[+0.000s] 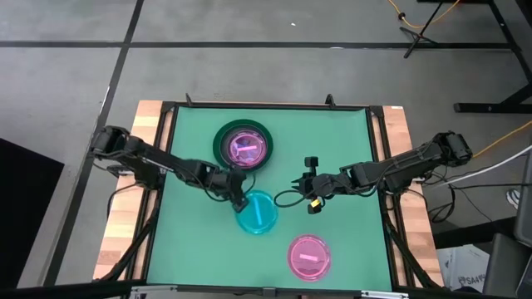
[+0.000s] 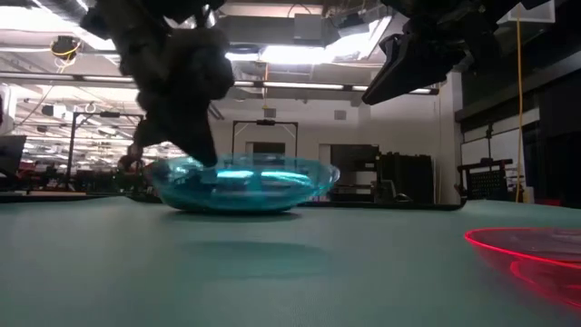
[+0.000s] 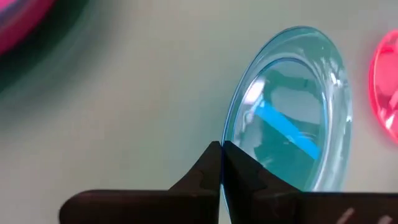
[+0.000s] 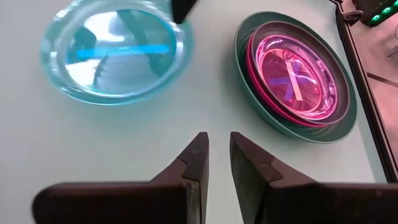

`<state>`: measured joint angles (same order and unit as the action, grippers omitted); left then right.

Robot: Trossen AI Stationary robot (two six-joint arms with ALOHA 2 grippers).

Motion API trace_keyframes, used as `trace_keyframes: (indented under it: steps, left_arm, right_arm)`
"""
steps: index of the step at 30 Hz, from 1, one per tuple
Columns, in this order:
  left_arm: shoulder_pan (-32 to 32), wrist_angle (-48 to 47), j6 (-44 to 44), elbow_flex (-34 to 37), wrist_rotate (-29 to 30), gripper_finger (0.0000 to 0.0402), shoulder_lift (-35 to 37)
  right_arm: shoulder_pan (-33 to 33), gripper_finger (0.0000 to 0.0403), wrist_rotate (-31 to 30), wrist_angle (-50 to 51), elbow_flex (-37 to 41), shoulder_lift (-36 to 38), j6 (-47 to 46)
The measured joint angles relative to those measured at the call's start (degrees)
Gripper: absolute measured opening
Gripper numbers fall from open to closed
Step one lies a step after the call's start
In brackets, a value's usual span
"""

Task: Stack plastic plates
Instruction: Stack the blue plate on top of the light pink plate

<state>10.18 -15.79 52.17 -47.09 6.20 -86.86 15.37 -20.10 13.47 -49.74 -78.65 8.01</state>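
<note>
A translucent cyan plate (image 1: 258, 214) is held above mid-table; it also shows in the low view (image 2: 245, 184) and the right wrist view (image 4: 115, 53). My left gripper (image 1: 239, 199) is shut on the plate's left rim. Toward the far edge stands a stack: a dark green plate (image 1: 221, 135) with pink plates (image 1: 246, 148) nested in it. One translucent pink plate (image 1: 309, 256) lies flat near the table's near edge. My right gripper (image 1: 302, 180) hovers right of the cyan plate, narrowly open (image 4: 217, 143), touching nothing. My left gripper (image 3: 222, 148) pinches the cyan plate's rim (image 3: 225, 134) between its two fingers, on the side facing the table's left and far edges. The fingers slant down from the left. The plate sits nearly level; it is clear of the table.
A raised black frame (image 1: 166, 166) borders the green mat, with wooden table edges outside it. Free mat lies at the near left and the far right. A yellow-tagged cable loops by the right gripper (image 1: 314, 202).
</note>
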Motion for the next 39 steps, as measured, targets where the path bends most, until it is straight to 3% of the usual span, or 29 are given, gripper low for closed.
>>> trace_keyframes:
  steps: [7,13,25,32,39]
  left_arm:
    - [-9.6,0.1,-6.5,0.0,-2.2,0.0000,4.2]
    - [-21.4,0.1,-12.8,0.0,-6.1,0.0000,7.1]
    - [-42.6,-0.2,-18.5,0.0,-9.3,0.0000,7.8]
    - [-48.0,-2.1,-18.3,0.0,-12.3,0.0000,7.3]
    - [-48.0,-6.7,-19.7,0.0,-11.8,0.0000,7.4]
  right_arm:
    - [0.0,0.0056,0.1,0.0,0.0,0.0,0.0]
    - [0.0,0.0056,0.2,0.0,0.0,0.0,0.0]
    - [0.0,0.0056,0.2,0.0,0.0,0.0,0.0]
    - [0.0,0.0056,0.2,0.0,0.0,0.0,0.0]
    - [0.0,0.0056,0.2,0.1,0.0,0.0,0.0]
